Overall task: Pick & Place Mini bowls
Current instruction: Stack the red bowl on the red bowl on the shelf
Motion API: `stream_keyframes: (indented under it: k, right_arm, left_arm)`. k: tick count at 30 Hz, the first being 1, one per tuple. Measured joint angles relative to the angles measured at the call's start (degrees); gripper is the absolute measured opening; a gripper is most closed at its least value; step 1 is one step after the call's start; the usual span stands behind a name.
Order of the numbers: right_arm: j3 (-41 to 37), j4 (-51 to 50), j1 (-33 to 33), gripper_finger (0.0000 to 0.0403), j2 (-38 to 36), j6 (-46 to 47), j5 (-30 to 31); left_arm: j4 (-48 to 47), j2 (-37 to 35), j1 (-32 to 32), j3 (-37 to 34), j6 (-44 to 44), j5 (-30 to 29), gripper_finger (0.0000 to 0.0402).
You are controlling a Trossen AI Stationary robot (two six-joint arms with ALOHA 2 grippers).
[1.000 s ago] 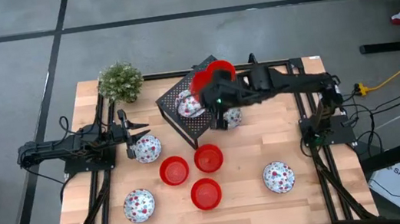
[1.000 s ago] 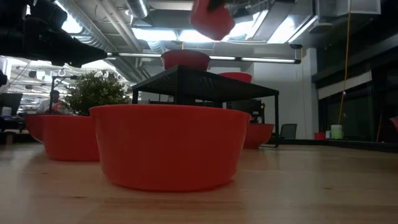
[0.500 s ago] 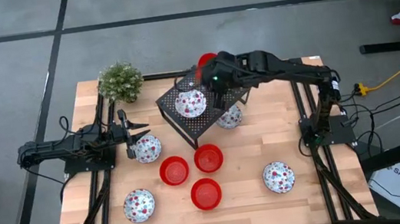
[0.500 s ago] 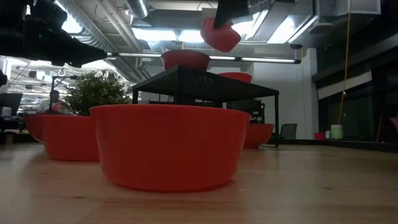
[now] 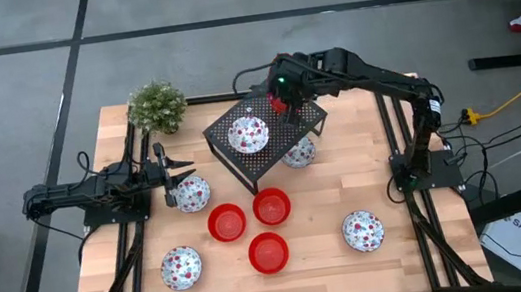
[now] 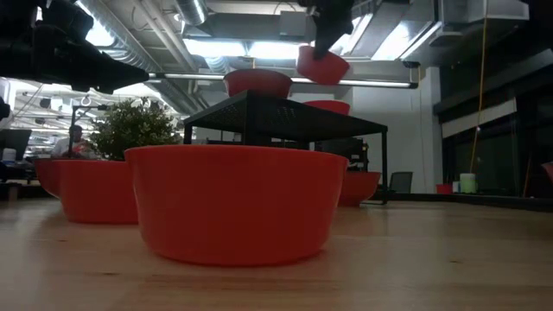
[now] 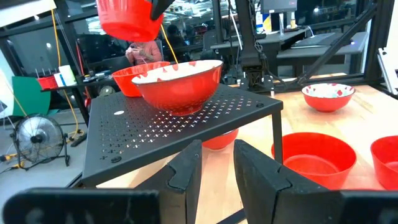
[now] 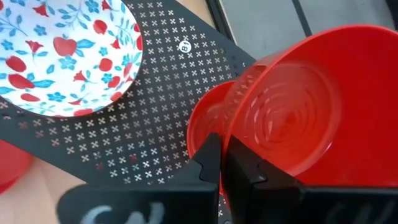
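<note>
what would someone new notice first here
The right gripper holds a plain red bowl by its rim, in the air above the far end of the black rack. A printed bowl sits on the rack, and three red bowls cluster on the table in front.

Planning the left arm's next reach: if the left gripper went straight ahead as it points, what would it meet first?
Probably the black rack; depth is unclear.

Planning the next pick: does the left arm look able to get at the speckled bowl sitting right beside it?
Probably yes. The left hand holds nothing and sits next to the speckled bowl on the table, with nothing between them. The right hand, gripping a red bowl, is away over the rack.
</note>
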Motion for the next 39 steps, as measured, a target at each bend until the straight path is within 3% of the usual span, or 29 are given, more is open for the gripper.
stream_keyframes:
  k: [9,20,39]
  right_arm:
    - [-0.28,0.12,-1.95,0.0009,0.02,-0.46,-3.03]
    - [-8.85,2.46,-1.93,0.0009,0.09,-1.84,-3.0]
    - [-9.07,3.42,-2.1,0.001,0.09,-3.21,-4.49]
  left_arm:
    - [-0.01,-0.02,-0.01,0.02,0.0,0.0,0.0088]
    - [-0.02,-0.02,-0.02,0.02,0.0,0.0,0.0088]
    - [-0.01,-0.01,-0.01,0.02,0.0,0.0,0.0088]
